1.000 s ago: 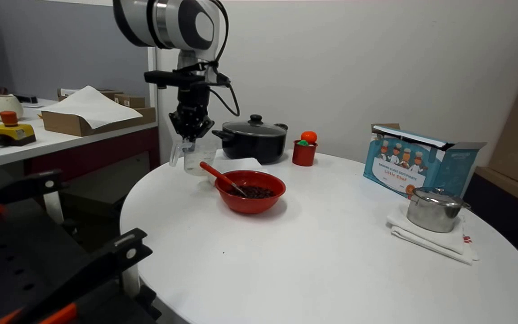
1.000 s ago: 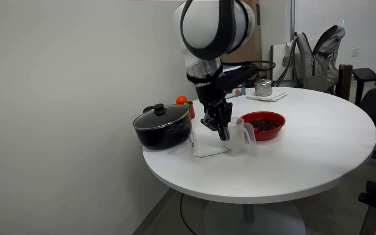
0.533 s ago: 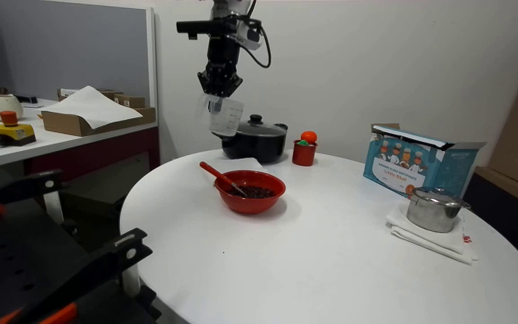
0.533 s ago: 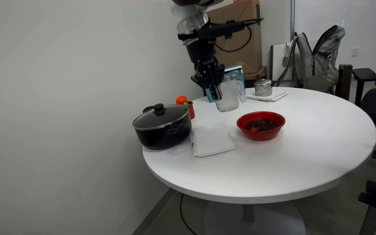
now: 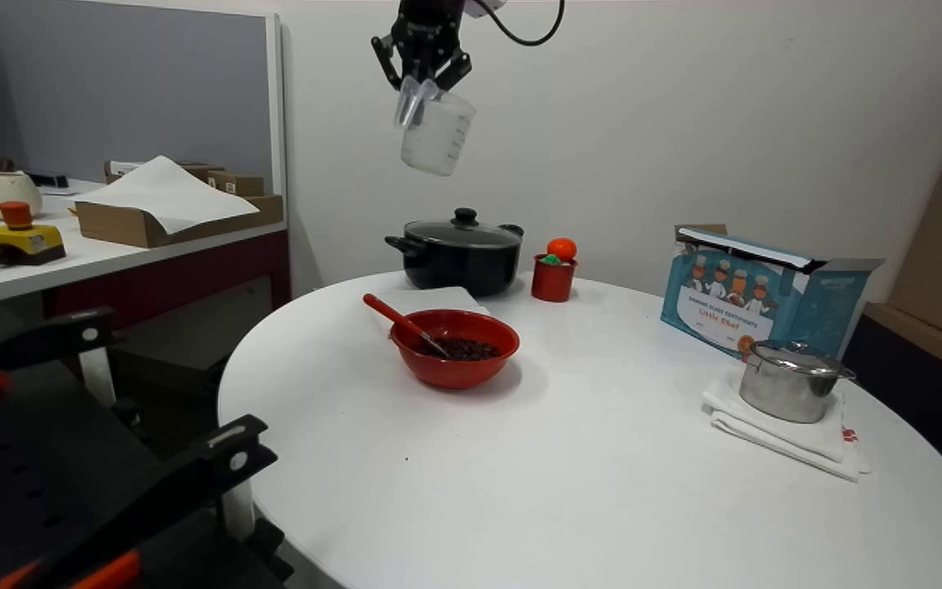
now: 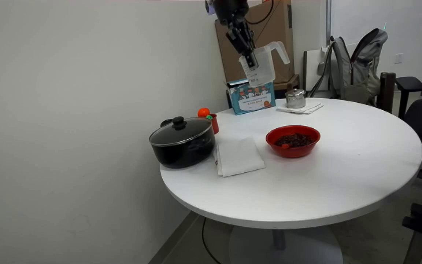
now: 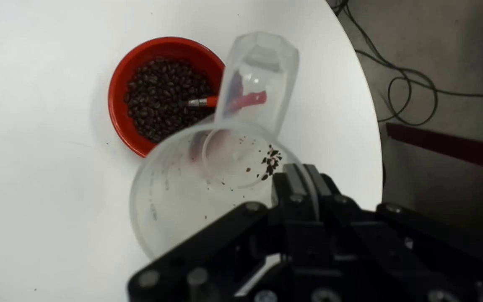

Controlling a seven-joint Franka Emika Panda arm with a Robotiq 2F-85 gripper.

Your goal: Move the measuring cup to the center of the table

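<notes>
Clearly higher than the bowl [image 5: 455, 375], the claw [image 7: 307, 181], jaws nearly together, pinches the cup [image 6: 265, 70] by its wall (dark bits [image 7: 271, 161] inside); the bowl holds beans [image 7: 157, 100] and a utensil [image 5: 392, 314].

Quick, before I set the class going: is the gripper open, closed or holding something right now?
Gripper: closed on the wall of the measuring cup, holding it tilted in the air above the table.

- Claw [image 6: 252, 61] clamped on the cup [image 6: 265, 69], which hangs tilted above the surface [image 6: 343, 179].
- Bowl [image 6: 296, 151]: below the claw, right of it.
- Black pot [image 6: 183, 148]: below the claw, left of it.
- Blue box [image 6: 254, 101]: behind and below the claw.
- Backpack [image 6: 364, 75]: well behind the claw.
</notes>
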